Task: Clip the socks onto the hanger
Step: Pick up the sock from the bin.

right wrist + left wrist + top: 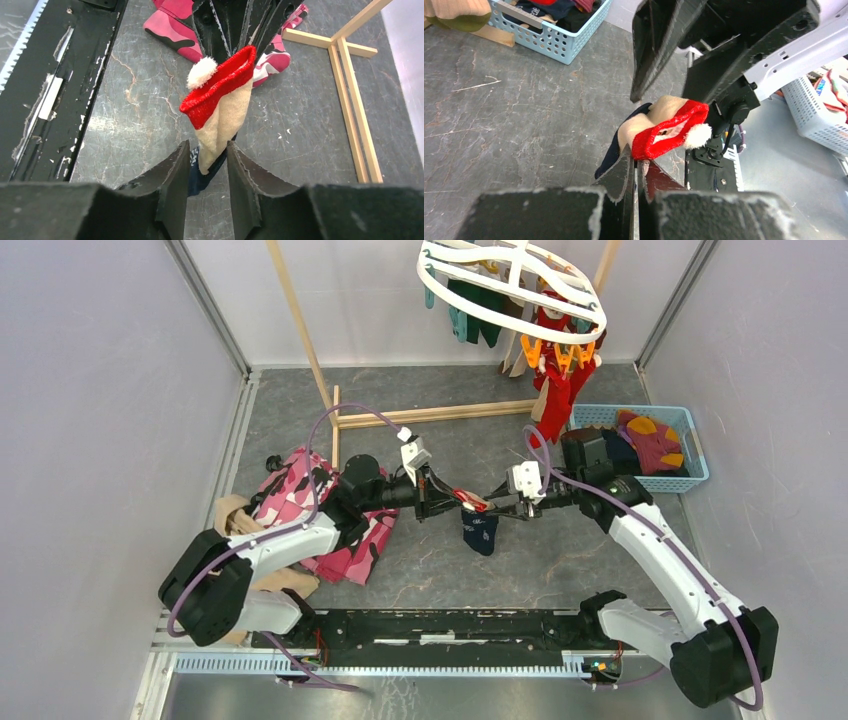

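Dangling sock clenched by left pincer, right pincer parted, pink cloth, basket nearby

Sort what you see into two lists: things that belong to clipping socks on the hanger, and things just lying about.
Job: held sock, hanger, hung socks, blue basket of loose socks.
Lying about: pink camouflage cloth, tan cloth, wooden rack.

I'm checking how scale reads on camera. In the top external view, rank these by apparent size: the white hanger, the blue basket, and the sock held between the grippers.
1. white hanger, though it hangs nearer the camera, so its lead is unsure
2. blue basket
3. held sock, clearly the smallest
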